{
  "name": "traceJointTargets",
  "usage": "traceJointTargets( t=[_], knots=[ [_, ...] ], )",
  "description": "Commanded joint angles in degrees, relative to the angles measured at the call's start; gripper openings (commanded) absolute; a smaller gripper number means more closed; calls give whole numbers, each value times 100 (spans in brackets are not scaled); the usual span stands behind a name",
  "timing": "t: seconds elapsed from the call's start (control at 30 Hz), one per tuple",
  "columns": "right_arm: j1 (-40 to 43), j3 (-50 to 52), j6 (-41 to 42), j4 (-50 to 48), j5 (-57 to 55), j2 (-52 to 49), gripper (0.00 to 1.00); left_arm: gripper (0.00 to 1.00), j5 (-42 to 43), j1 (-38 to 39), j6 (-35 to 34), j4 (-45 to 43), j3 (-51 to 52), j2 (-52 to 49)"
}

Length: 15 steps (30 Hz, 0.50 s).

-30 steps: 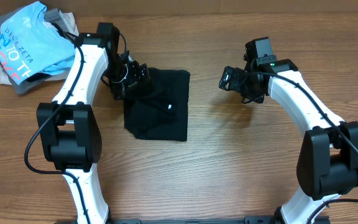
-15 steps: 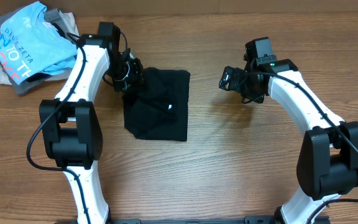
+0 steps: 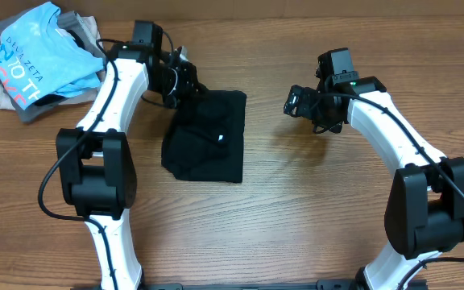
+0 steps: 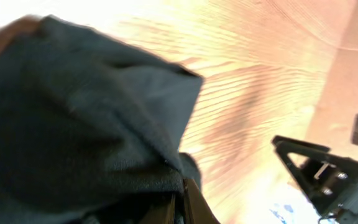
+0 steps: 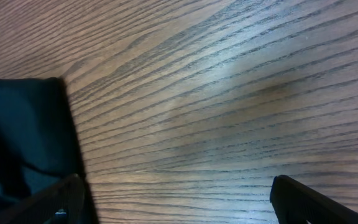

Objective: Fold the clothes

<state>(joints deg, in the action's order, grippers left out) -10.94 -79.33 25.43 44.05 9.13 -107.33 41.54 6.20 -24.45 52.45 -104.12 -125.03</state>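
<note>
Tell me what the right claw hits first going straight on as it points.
Most likely the bare table: the right claw aims at wood, the black garment just off to its side.

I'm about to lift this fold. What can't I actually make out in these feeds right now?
1. Overhead: the left jaws' grip point on the black garment is hidden under the wrist and cables.
2. Left wrist: the picture is blurred and fabric covers the jaw tips, so how many layers are pinched cannot be told.
3. Right wrist: the garment is cut off by the left edge.
4. Overhead: the white label is too small to read.
</note>
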Motion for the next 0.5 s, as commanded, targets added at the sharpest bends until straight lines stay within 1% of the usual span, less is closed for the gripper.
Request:
traceJointTargets(
  t=[0.0,0.07,0.13,0.23,0.27,0.3,0.37,0.4,0.47],
  knots=[
    [9,24,2,-44,-4,11,100,4,304,192,-264,-286,-31,-70],
    [9,24,4,-44,-4,11,100,4,107,308,-568,-531,-28,-70],
    [9,24,4,-44,-4,11,100,4,-61,424,-726,-774,-28,-70],
    [9,24,4,-39,-2,11,100,8,-293,649,-951,-1130,-28,-70],
    [9,24,4,-37,-4,11,100,15,-396,715,-1014,-1182,-28,-70],
    [9,24,2,-31,-4,11,100,18,-520,789,-1051,-1209,-28,-72],
    [9,24,2,-22,-4,11,100,28,-745,925,-1049,-1209,-28,-70],
    [9,24,2,-20,-2,11,100,39,-876,994,-1047,-1196,-26,-72],
    [9,24,2,-15,-2,11,100,42,-1005,1102,-1043,-1189,-20,-72]
  ],
)
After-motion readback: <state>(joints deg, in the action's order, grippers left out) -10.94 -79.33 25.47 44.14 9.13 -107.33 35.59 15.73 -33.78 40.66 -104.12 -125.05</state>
